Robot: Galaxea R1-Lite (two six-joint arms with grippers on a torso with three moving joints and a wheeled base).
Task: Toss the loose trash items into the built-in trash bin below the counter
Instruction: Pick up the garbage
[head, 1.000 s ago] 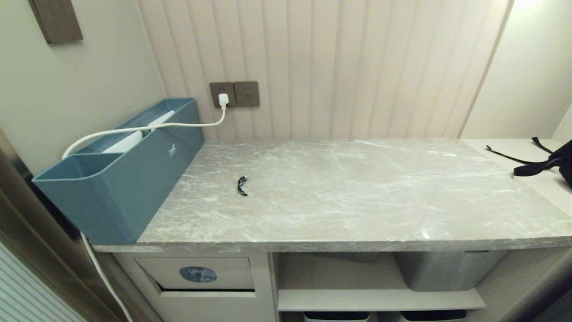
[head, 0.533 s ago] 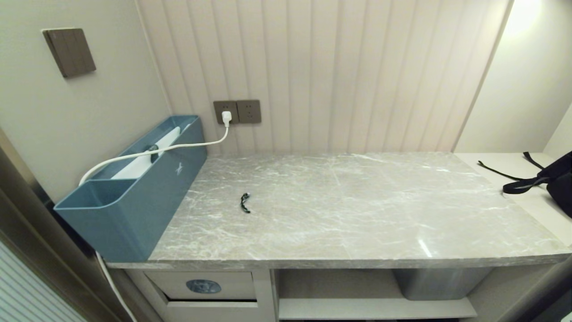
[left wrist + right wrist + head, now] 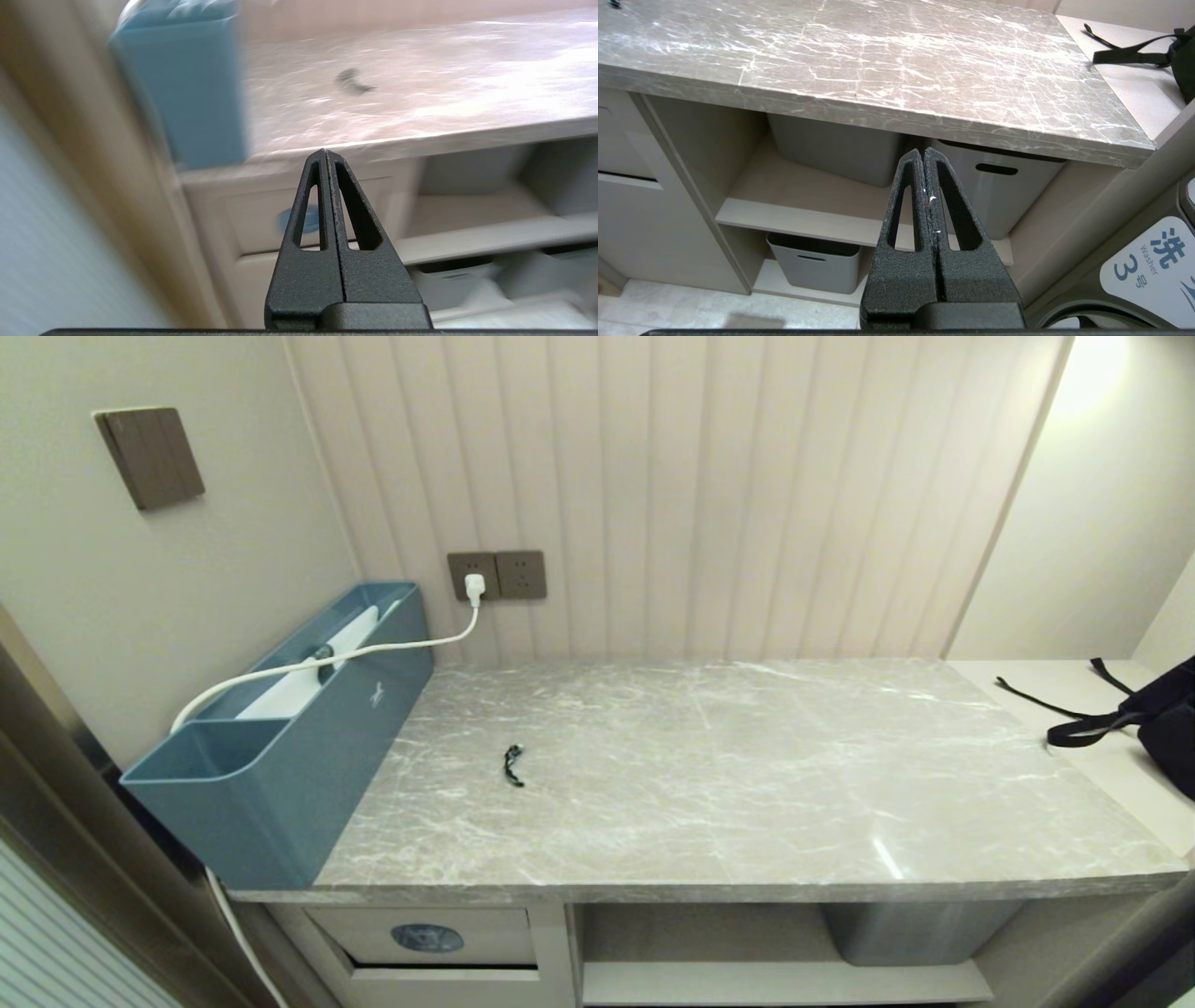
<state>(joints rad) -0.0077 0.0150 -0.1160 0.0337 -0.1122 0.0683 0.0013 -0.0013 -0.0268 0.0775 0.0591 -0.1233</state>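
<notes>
Your left gripper (image 3: 326,156) and right gripper (image 3: 923,154): fingers pressed together, empty, before the cabinet. Built-in trash bin (image 3: 427,937): under the counter (image 3: 747,784), left end. On the counter: small dark scrap (image 3: 513,765), grey-blue box (image 3: 280,747). No turquoise cardboard in your views.

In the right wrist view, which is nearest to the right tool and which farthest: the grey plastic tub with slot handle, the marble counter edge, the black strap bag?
From the shut right tool:
1. Grey plastic tub with slot handle, on the shelf just beyond the tips.
2. Grey marble-look counter's front edge, above the tub.
3. Black strap bag, on the pale surface past the counter's far end.
</notes>
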